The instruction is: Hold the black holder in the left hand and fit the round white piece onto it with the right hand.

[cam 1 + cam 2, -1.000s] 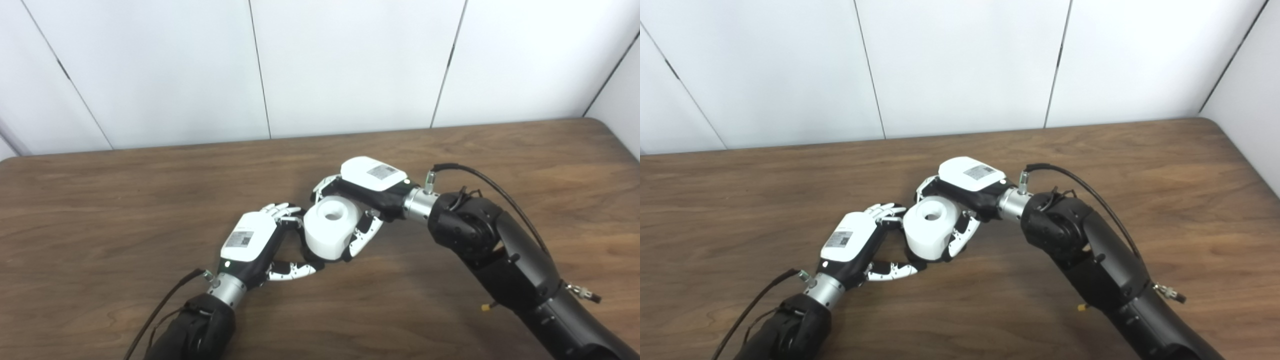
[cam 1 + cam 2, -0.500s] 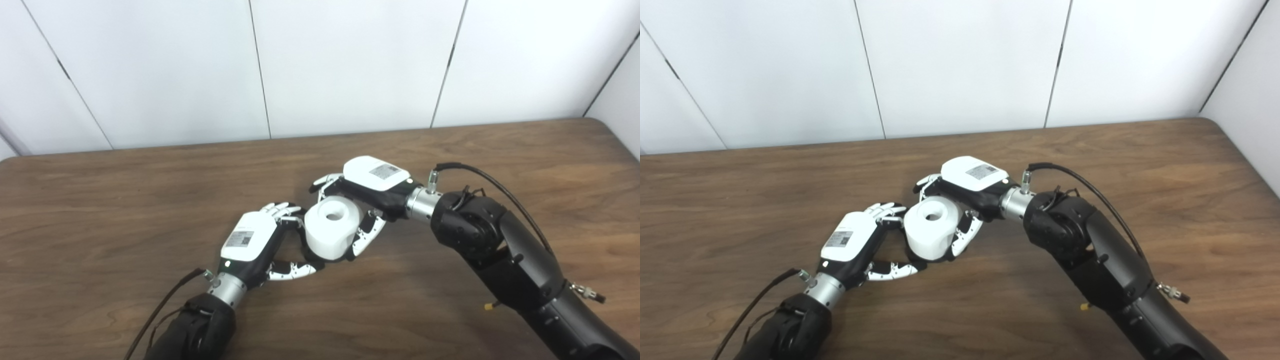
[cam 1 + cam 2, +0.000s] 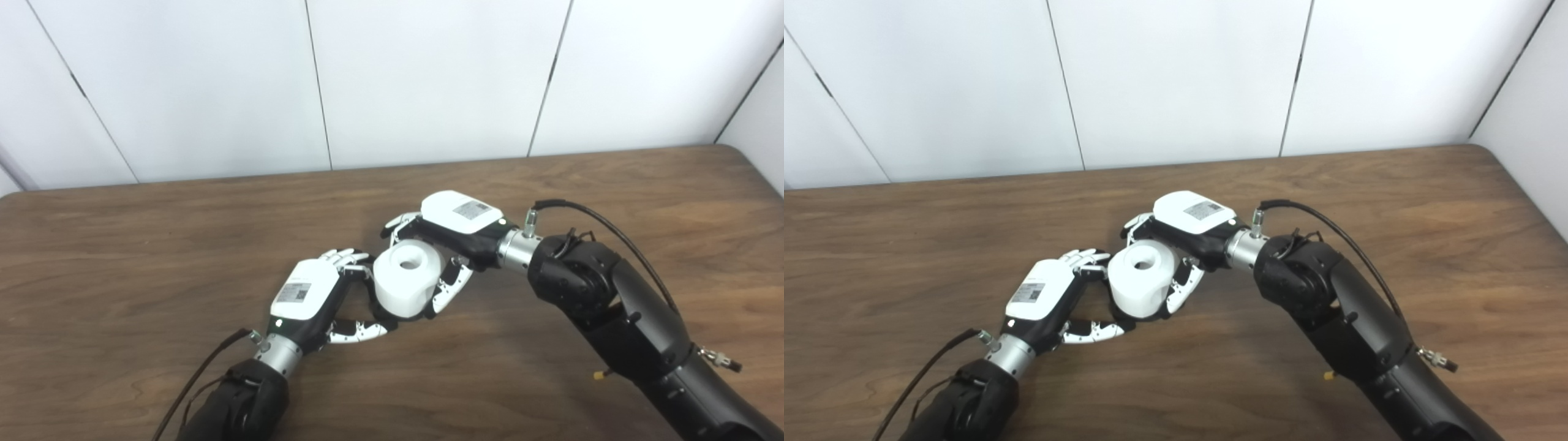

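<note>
Left eye view and right eye view both take in one brown wooden worktop (image 3: 122,245) set against a wall of white panels (image 3: 429,73), two black arms rising from the bottom edge, two robot hands and one round white piece (image 3: 407,278); no clear outline of the black holder can be picked out, only dark shapes between the left fingers and under the white piece. The right eye view shows more of the worktop's rounded far-right corner and the side wall beyond it, while the left eye view shows a grey strip at the far-left edge of the wall that the other leaves out. The right robot hand (image 3: 450,236) reaches in from the right with its white back plate upward; its fingers (image 3: 1179,291) curl down around the right flank of the round white piece and its other fingers show behind it, so it is pinching that piece. The left robot hand (image 3: 318,300) lies just left of the piece, back plate up, fingers curled toward it and thumb (image 3: 1090,332) stretched along the worktop beneath it; whether it grips anything cannot be told. The piece is a squat cylinder with a round hole in its top face, sitting between both robot hands near the worktop's middle, touching both.
</note>
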Controlling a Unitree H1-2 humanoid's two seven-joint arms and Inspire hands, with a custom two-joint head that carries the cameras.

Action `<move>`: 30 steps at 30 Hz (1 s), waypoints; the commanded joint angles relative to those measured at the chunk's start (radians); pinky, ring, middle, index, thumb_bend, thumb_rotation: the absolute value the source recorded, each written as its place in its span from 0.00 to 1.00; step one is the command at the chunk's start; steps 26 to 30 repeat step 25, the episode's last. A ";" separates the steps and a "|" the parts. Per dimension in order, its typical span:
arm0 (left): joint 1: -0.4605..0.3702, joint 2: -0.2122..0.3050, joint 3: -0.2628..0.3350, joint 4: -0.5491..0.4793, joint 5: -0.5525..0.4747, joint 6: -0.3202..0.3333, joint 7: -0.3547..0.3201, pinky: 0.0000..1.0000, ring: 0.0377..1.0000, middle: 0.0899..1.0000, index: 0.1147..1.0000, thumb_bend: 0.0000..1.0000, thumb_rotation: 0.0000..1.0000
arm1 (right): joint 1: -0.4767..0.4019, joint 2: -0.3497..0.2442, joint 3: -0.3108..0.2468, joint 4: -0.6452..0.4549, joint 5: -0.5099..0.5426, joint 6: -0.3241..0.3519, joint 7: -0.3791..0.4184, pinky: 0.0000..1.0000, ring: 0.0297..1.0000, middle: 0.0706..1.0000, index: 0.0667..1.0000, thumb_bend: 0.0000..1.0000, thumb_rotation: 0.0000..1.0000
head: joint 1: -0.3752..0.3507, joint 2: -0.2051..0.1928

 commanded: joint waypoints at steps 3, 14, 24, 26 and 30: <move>0.040 0.007 -0.043 0.045 0.036 0.024 -0.097 0.90 0.87 0.80 0.42 0.52 0.06 | -0.073 -0.033 -0.016 -0.068 0.036 0.084 0.115 0.67 0.83 0.92 1.00 0.93 0.22 | -0.001 0.001; 0.040 0.010 -0.043 0.037 0.038 0.030 -0.105 0.90 0.88 0.81 0.42 0.52 0.06 | -0.141 -0.085 -0.030 -0.097 0.116 0.167 0.252 0.70 0.93 1.00 1.00 1.00 0.24 | 0.003 0.007; 0.039 0.010 -0.042 0.035 0.035 0.033 -0.111 0.92 0.88 0.81 0.42 0.52 0.06 | -0.138 -0.089 -0.030 -0.091 0.124 0.162 0.240 0.72 0.92 1.00 1.00 0.99 0.24 | 0.002 0.008; 0.039 0.011 -0.042 0.033 0.035 0.036 -0.114 0.92 0.88 0.81 0.42 0.52 0.06 | -0.137 -0.089 -0.030 -0.091 0.125 0.162 0.239 0.72 0.91 1.00 1.00 0.99 0.24 | 0.002 0.008; 0.039 0.011 -0.042 0.033 0.035 0.036 -0.114 0.92 0.88 0.81 0.42 0.52 0.06 | -0.137 -0.089 -0.030 -0.091 0.125 0.162 0.239 0.72 0.91 1.00 1.00 0.99 0.24 | 0.002 0.008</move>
